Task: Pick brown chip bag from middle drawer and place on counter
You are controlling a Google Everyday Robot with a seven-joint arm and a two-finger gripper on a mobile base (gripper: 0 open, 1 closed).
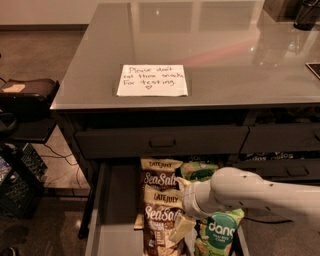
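Observation:
Two brown chip bags lie in the open middle drawer: the far one and the near one, each marked "Late July Sea Salt". My gripper reaches in from the right on a white arm. It hangs over the right edge of the near bag and is open, with one pale finger low and the other near the bag's top band. The grey counter lies above, bearing a white handwritten note.
Green "dang" pouches lie right of the brown bags, one near and one far. A shut shallow drawer front sits above the open drawer. A black seat and a crate stand on the left. Dark objects stand at the counter's far right corner.

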